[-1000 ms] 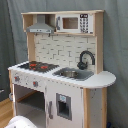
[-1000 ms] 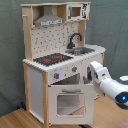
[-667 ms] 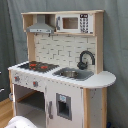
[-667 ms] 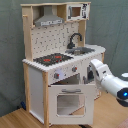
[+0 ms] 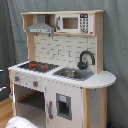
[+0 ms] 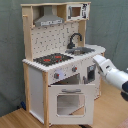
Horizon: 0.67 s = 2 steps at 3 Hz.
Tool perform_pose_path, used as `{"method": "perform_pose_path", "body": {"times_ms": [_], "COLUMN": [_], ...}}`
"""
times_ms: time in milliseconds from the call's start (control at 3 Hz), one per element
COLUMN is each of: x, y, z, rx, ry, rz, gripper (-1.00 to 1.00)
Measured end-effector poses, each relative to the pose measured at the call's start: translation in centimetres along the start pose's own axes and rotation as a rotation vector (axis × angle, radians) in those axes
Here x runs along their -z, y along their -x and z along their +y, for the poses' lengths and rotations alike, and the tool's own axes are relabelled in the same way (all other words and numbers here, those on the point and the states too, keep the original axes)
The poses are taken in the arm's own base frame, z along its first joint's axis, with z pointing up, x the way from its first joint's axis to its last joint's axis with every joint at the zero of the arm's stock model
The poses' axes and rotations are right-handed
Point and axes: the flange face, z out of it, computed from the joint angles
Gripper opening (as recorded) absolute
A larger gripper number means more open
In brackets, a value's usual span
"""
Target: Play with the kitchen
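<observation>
So here we've got the kitchen (image 5: 62, 70) standing upright on the wooden floor (image 6: 15, 119) in front of a grey curtain (image 5: 12, 30), and everything on it sits where a toy kitchen puts it: black-and-red stovetop (image 6: 51, 59) on one end of the counter (image 5: 102, 80), the sink (image 5: 74, 74) next to it with the black faucet (image 5: 86, 57) arching over the basin from the back edge, grey hood (image 6: 49, 20) right above the burners and a little microwave (image 5: 74, 23) on the top shelf. The knobs (image 6: 57, 75) sit along the front edge under the stove, so that's the obvious stuff to fiddle with. In the second exterior view the oven door (image 6: 67, 102) looks open and swung out sideways, handle across its top; in the first exterior view the space under the stove looks open and dark, so we can't say for sure how that part is arranged. The arm (image 6: 112, 75) comes in from the second exterior view's right, at about the height of the counter's front edge, pointed at the panel beside the oven. We'd guess it's lining up for a knob or a door handle there. We can't tell the gripper's state. In the first exterior view only a white rounded bit (image 5: 20, 122) shows at the bottom edge, probably part of the robot.
</observation>
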Motion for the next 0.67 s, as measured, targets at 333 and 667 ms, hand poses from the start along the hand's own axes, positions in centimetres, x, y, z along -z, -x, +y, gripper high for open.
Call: {"method": "perform_pose_path", "body": {"times_ms": [333,667], "x": [-0.1,-0.3], "y": [1.2,2.4], "z": [2.2,4.5], "rx": [0.077,0.153], "ry": [-0.014,-0.035], "rz": [-0.019,-0.038], "gripper": [1.0,1.0]}}
